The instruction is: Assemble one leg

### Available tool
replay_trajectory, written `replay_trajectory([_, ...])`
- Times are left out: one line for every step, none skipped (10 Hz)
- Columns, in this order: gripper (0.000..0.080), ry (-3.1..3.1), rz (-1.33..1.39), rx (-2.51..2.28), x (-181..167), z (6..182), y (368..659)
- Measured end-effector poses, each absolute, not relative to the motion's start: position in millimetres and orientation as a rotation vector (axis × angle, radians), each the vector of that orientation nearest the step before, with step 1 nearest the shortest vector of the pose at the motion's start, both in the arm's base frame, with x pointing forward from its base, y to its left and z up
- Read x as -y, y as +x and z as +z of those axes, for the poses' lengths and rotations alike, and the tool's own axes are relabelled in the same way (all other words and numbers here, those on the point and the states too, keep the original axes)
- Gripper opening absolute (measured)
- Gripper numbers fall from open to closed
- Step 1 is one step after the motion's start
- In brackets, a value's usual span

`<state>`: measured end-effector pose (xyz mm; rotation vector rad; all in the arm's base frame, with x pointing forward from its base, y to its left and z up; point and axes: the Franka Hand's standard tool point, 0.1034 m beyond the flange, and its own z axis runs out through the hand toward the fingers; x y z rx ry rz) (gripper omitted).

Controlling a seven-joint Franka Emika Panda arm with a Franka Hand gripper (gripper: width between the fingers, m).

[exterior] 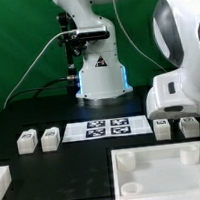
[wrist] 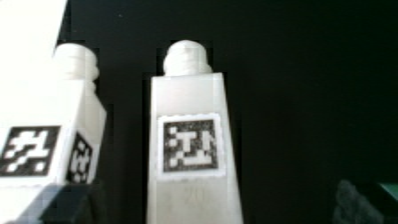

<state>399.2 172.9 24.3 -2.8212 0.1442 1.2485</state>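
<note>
- The arm (exterior: 181, 53) fills the exterior view's right. Its base (exterior: 98, 78) stands at the far middle of the black table (exterior: 85, 160), and its wrist end hangs low over the legs on that side.
- The large white panel (exterior: 161, 168) lies at the near edge, right of centre, with its raised rims up.
- A second white part (exterior: 2, 181) sits at the near edge on the exterior view's left. The frame cuts it off, so I can't say what it is.
- The marker board (exterior: 109, 127) lies flat in the middle of the table, just in front of the base.
- I count four legs in a row level with the marker board. On the exterior view's left are the outer left leg (exterior: 27, 141) and the inner left leg (exterior: 50, 141), near each other but apart.
- On the exterior view's right are the inner right leg (exterior: 163, 129) and the outer right leg (exterior: 189, 126), both directly below the wrist end.
- In the wrist view I see one tagged leg (wrist: 192, 135) lying lengthwise with its tag up and its rounded peg end showing. A neighbouring leg (wrist: 50, 130) lies parallel to it, with a dark gap between them.
- The gripper (exterior: 174, 114) is lost against the dark table and is only blurred dark shapes in the wrist view. The jaws are apart, and nothing shows them gripping a leg.
</note>
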Motion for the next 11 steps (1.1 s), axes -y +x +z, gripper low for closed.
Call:
replay_trajectory([0.0649,-2.825,1.247,-0.145,-173,17.4,391])
replay_trajectory([0.0649,-2.828,1.25,-0.143,-174,12.7,386])
replay_trajectory([0.0649,-2.831,1.269,-0.143,-176,10.1,378])
replay_trajectory([0.0649,-2.831,1.267,-0.137,-176,10.1,378])
replay_trajectory([0.0525,-2.831,1.267,-0.138,-176,10.0,379])
replay_trajectory([0.0386,-2.831,1.267,-0.138,-176,10.0,379])
replay_trajectory([0.0289,-2.831,1.267,-0.138,-176,10.0,379])
replay_trajectory([0.0289,-2.831,1.267,-0.138,-176,10.0,379])
replay_trajectory([0.0289,-2.831,1.267,-0.138,-176,10.0,379])
replay_trajectory([0.0289,-2.831,1.267,-0.138,-176,10.0,379])
replay_trajectory([0.0289,-2.831,1.267,-0.138,-176,10.0,379])
